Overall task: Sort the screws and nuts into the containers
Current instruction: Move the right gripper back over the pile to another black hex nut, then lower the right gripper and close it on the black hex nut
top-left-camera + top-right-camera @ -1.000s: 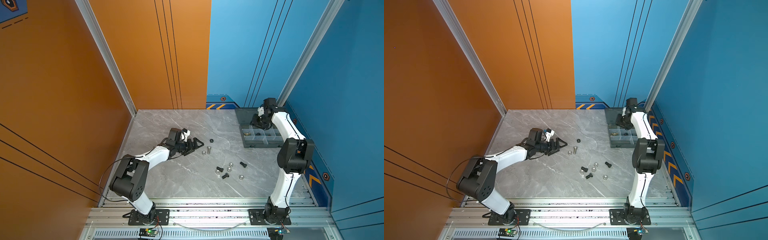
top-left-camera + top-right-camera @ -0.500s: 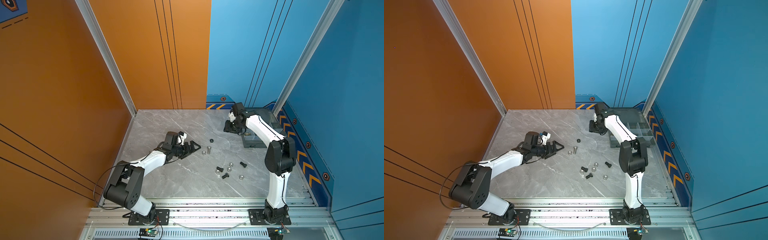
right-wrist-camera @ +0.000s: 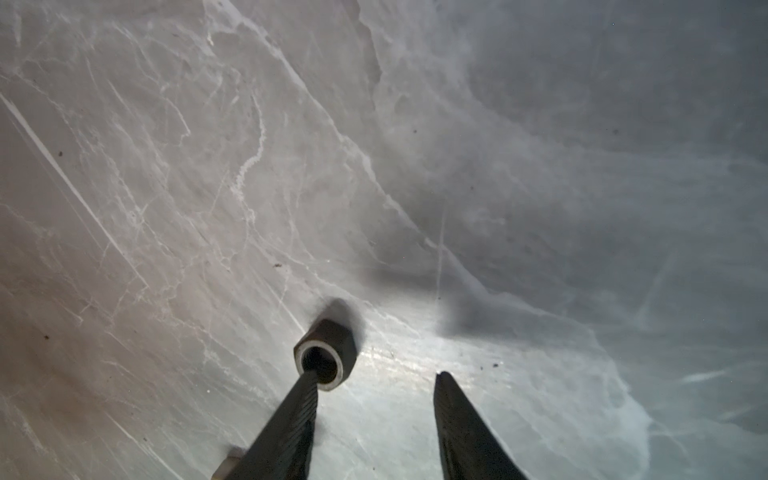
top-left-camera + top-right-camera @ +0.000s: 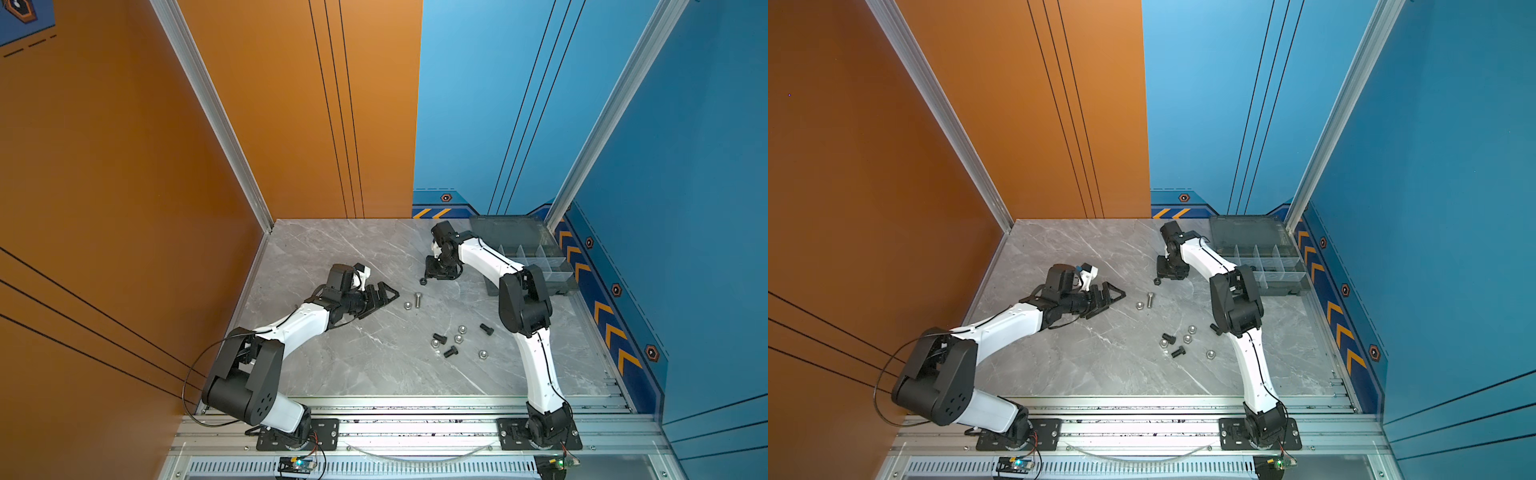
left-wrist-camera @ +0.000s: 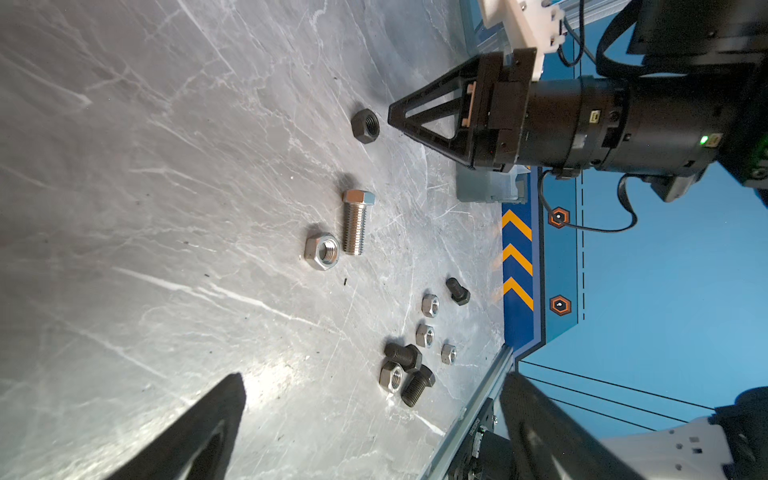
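Note:
My right gripper (image 4: 432,277) points down at the table, open, with nothing between its fingers. A black hex nut (image 3: 326,353) lies on the table against the tip of one finger (image 3: 299,399); in both top views this nut (image 4: 423,281) sits just left of the gripper. My left gripper (image 4: 386,296) lies low over the table, open and empty. Beyond its tips are a long silver bolt (image 5: 356,222) and a silver nut (image 5: 322,250). Several black bolts and silver nuts (image 4: 457,340) are scattered nearer the front. The containers (image 4: 536,259) of the grey organiser box stand at the back right.
The organiser's lid (image 4: 509,230) lies open against the back wall. The right arm's elbow (image 4: 523,303) hangs above the table between the box and the loose parts. Orange and blue walls close in three sides, and a metal rail (image 4: 395,415) runs along the front.
The right arm has swung left from over the organiser box and come down beside the black nut, its jaws a little wider. The left arm has shifted only slightly.

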